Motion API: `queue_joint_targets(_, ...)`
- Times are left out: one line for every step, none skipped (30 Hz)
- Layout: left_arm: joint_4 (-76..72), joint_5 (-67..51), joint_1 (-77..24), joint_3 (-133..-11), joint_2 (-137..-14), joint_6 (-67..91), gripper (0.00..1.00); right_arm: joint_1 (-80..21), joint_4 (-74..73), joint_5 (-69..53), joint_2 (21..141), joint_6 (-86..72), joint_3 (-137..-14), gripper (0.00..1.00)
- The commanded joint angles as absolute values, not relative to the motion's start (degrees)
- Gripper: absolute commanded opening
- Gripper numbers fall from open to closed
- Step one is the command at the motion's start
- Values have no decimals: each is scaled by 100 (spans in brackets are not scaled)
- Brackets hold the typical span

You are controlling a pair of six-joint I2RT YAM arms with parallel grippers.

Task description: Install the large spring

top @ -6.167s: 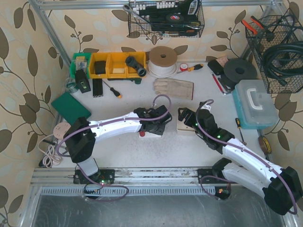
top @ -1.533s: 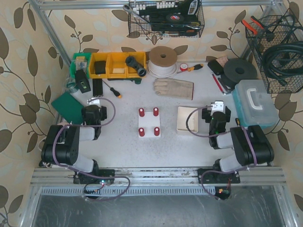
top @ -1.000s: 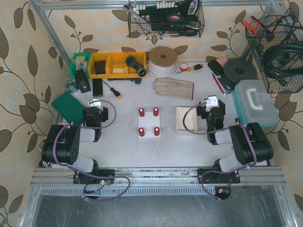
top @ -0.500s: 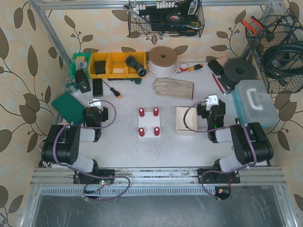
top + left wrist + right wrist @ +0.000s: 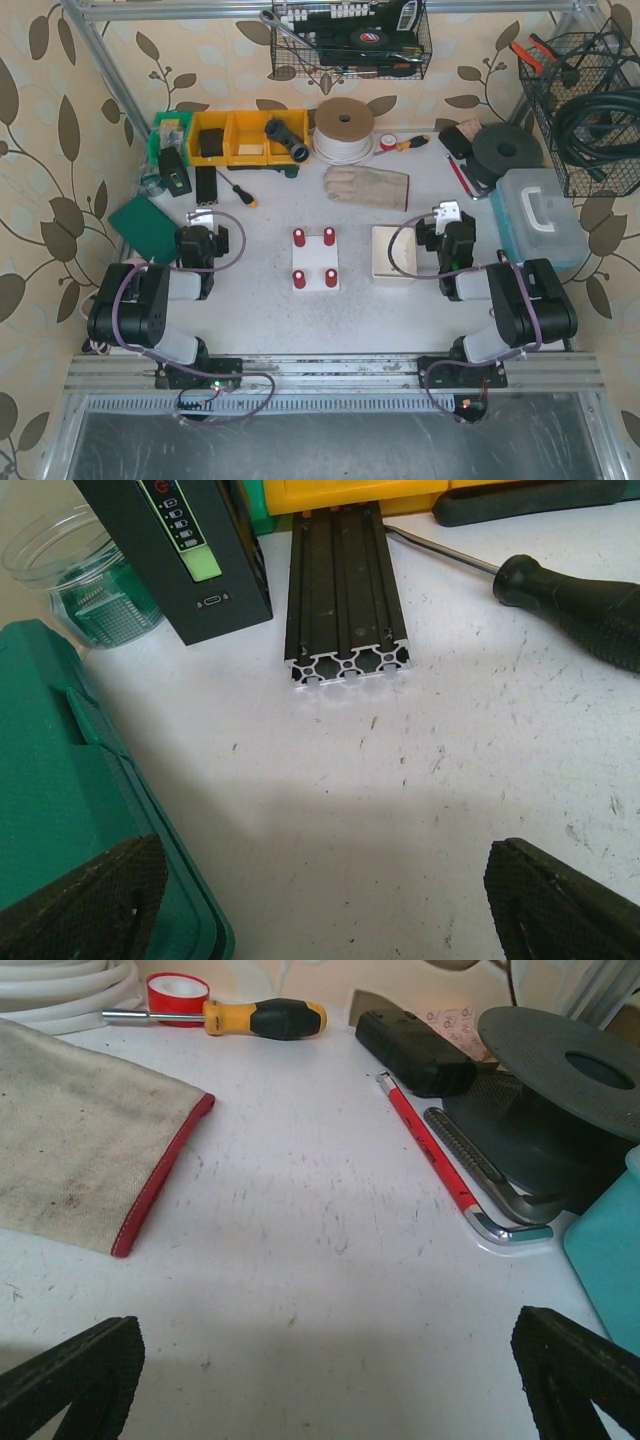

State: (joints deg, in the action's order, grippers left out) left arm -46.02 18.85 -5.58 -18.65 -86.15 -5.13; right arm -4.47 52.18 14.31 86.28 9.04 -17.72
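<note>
Several red cylinders (image 5: 299,237) stand upright on a small white plate (image 5: 314,258) at the middle of the table; I cannot pick out the large spring among them. Both arms are folded back, far from the plate. My left gripper (image 5: 199,217) (image 5: 330,910) is open over bare table beside a green case (image 5: 50,810), with nothing between its fingers (image 5: 90,900). To the right of a beige tray (image 5: 395,255), my right gripper (image 5: 447,213) (image 5: 330,1380) is also wide open and empty.
Ahead of the left gripper lie a black aluminium extrusion (image 5: 345,590), a black device (image 5: 180,550) and a black-handled screwdriver (image 5: 580,610). In the right wrist view are a work glove (image 5: 80,1160), a red-handled tool (image 5: 430,1150), a black disc (image 5: 560,1060) and a teal box (image 5: 605,1260).
Since six seconds ago both arms have drawn back from the plate and tray to folded poses at the sides. Over the last second almost nothing moved.
</note>
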Motion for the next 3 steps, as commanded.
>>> queue_joint_targets(-4759,1767,-527,-1986,-8599,-541,89,-431,5200,1307,8595,853,-1900,100)
queue_joint_targets(-4749,1767,-530,-1979,-8577,-547,89,-430,5203,1309,8596,853,-1899,100)
queue_joint_targets(-4755,1767,-528,-1967,-8565,-540,89,-433,5203,1310,8596,853,-1898,100)
